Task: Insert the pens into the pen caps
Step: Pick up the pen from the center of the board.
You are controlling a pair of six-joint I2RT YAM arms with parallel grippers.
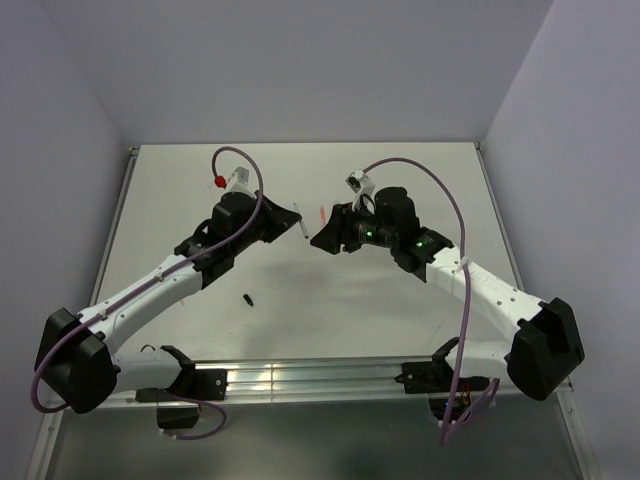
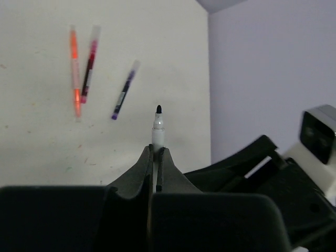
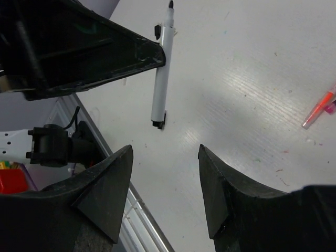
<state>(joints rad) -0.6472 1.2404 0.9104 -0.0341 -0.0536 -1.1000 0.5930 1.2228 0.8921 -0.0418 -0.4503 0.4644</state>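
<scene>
My left gripper [image 1: 295,221] is shut on a white pen with a black tip [image 1: 303,229] and holds it above the table. In the left wrist view the pen [image 2: 158,128] sticks out between the closed fingers [image 2: 157,150]. My right gripper [image 1: 322,238] is open and empty, facing the left one; in its wrist view [image 3: 165,152] the white pen [image 3: 161,73] hangs just ahead of the jaws. A small black pen cap [image 1: 247,298] lies on the table, nearer the arm bases. Orange [image 2: 75,68], red [image 2: 89,63] and dark purple [image 2: 124,92] pens lie on the table beyond.
The orange pen also shows near the right gripper [image 1: 320,212] and at the right edge of the right wrist view [image 3: 317,111]. The white table [image 1: 300,290] is walled on three sides. A metal rail [image 1: 300,375] runs along the near edge.
</scene>
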